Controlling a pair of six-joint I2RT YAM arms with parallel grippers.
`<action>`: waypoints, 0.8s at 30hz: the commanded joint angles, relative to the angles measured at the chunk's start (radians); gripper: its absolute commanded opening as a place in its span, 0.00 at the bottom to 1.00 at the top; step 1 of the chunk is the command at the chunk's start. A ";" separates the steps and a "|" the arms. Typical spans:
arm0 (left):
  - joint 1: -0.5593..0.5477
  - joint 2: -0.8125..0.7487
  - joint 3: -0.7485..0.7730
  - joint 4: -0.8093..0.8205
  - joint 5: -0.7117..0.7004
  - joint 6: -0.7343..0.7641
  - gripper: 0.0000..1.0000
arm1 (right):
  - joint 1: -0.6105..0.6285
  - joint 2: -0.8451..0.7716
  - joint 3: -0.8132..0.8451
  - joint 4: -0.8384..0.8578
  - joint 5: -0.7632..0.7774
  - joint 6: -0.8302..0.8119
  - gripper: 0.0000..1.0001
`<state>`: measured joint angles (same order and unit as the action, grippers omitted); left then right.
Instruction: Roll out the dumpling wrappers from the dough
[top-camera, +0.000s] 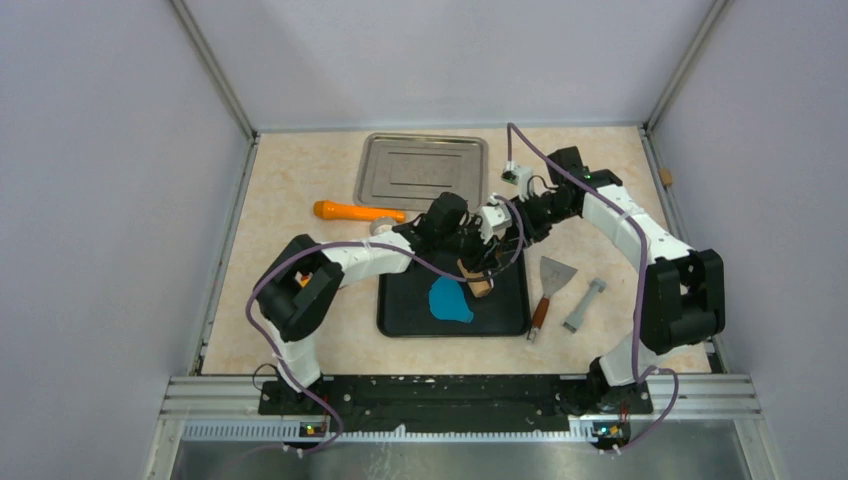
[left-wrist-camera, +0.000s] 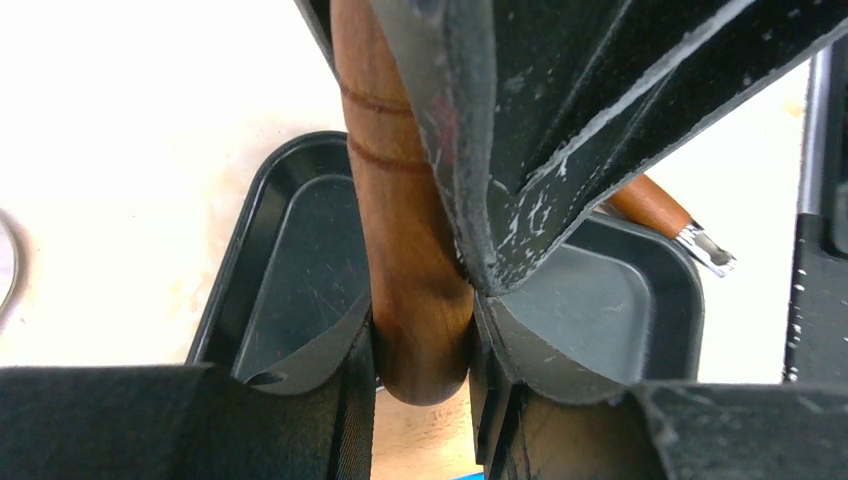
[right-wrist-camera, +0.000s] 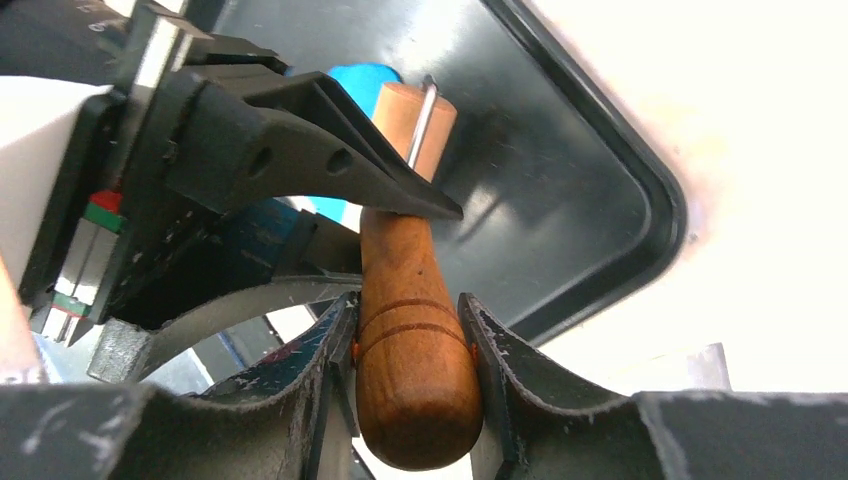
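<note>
The left gripper and right gripper both pinch the wooden roller above the dough, probably passing it across for rolling.

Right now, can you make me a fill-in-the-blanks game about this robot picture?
1. The blue dough lies on the ___ tray.
2. The left tool and the right tool are both shut on one ___ handle.
3. The flashlight beside the metal tray is coloured ___.
4. The scraper lies on the table to the ___ of the dough's tray.

Missing words: black; wooden; orange; right.
</note>
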<state>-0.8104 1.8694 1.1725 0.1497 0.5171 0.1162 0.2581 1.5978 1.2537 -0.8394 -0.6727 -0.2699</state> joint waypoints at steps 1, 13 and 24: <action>-0.006 -0.168 -0.026 -0.043 0.032 0.001 0.00 | 0.068 -0.047 0.033 -0.031 -0.033 -0.084 0.00; -0.030 -0.250 -0.220 -0.037 0.028 -0.061 0.00 | 0.144 0.022 -0.009 -0.004 -0.054 -0.159 0.00; -0.052 -0.271 -0.405 0.046 -0.058 -0.030 0.00 | 0.227 0.033 -0.162 0.140 0.024 -0.204 0.00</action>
<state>-0.8558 1.6382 0.8497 0.1703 0.4717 0.0742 0.4252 1.6169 1.1503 -0.8322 -0.7769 -0.3588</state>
